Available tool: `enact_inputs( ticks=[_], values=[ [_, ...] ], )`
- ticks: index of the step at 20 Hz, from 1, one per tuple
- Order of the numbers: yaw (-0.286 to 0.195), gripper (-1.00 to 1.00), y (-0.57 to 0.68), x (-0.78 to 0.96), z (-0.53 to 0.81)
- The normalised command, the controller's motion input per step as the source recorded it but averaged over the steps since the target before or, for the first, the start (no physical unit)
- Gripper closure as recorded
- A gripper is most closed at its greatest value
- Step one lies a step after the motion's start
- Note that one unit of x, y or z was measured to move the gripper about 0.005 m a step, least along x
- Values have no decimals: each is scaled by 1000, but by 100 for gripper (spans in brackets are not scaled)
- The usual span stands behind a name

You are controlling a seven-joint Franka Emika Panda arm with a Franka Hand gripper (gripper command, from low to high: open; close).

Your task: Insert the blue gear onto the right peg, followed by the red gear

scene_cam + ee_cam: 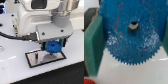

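I have the gripper (pixel 54 46) clamped on the blue gear (pixel 131 32), hovering just over the plate (pixel 35 59), not yet seated on any peg; the red gear (pixel 88 80) waits.

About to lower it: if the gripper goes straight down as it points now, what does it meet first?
Probably the black-framed grey rectangular plate: the gripper, shut on the flat toothed bright-blue plastic gear, hangs over it. A peg is discernible left of the gear.

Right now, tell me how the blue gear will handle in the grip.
The blue gear looks like rigid plastic, so it probably won't flex. Its toothed rim may help the end effector hold it without slipping. Thin and flat, it is likely light, and might tilt if nudged off-centre.
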Motion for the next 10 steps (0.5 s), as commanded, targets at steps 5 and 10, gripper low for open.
enact_inputs(
  ticks=[5,10],
  values=[
    [0,100,-150,344,174],
    [0,100,-21,181,-22]
  ],
)
